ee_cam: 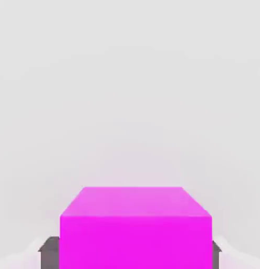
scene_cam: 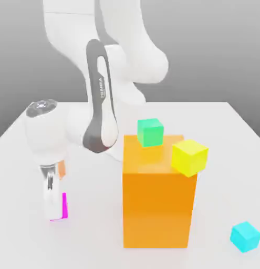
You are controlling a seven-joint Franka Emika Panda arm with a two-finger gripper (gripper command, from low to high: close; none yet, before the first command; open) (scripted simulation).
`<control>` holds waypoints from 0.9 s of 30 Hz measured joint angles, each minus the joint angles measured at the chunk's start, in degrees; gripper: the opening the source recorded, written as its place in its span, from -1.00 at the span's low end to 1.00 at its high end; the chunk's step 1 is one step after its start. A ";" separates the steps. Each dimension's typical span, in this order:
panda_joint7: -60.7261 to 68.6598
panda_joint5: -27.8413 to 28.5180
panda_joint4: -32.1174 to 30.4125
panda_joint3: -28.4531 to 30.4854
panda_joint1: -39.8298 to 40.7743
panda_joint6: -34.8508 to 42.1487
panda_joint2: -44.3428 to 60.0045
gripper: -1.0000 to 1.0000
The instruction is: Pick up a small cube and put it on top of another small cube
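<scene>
Gripper [scene_cam: 54,210] clamps the magenta cube [scene_cam: 61,206] on the white table [scene_cam: 27,236]; the arm [scene_cam: 103,105] reads "FRANKA".

The gripper [scene_cam: 54,202] hides most of the magenta cube [scene_cam: 62,207] (a sliver shows). The hand view's edge crops that cube's lower part.

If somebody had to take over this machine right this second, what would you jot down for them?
Claw: shut on the pink cube, down at the white table on the exterior view's left; whether the cube has left the table, I cannot tell.
Turquoise cube: alone on the table at the exterior view's lower right, past the tall orange block.
Done: the pink cube is grasped.
Left: lift it, carry it past the orange block, set it on top of the turquoise cube, let go.
</scene>
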State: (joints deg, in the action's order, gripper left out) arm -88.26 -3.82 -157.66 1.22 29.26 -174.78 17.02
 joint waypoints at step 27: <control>2.73 1.79 26.18 -20.76 -36.27 27.76 -8.05 -1.00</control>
State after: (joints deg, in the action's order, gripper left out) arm -85.53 -2.03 -131.49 -19.55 -7.01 -147.02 8.97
